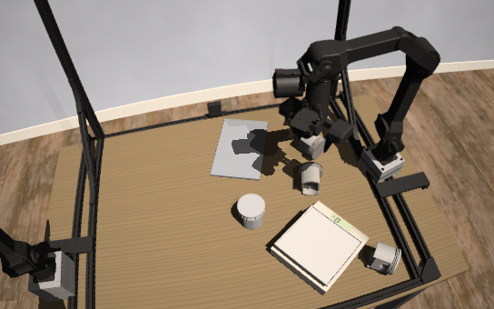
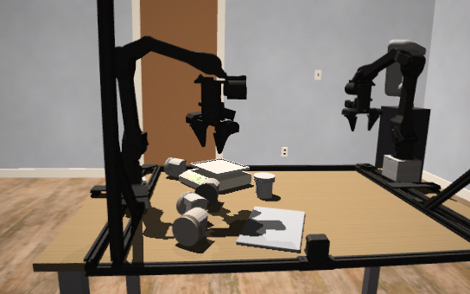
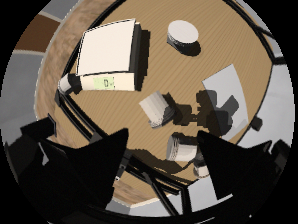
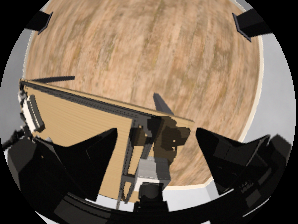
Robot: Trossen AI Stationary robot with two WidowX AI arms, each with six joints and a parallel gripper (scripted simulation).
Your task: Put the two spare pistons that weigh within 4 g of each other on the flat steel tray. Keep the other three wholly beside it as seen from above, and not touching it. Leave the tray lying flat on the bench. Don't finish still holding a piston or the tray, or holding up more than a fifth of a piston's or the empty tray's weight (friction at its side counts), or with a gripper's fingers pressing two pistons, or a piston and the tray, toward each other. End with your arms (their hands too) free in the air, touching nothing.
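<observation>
Left pincer and right pincer gape, empty.
Best centre over one piston inside the worktop's edge, then lower.

Upright piston between scale and tray.

A robotics lab: 2 arms flank a table.
</observation>
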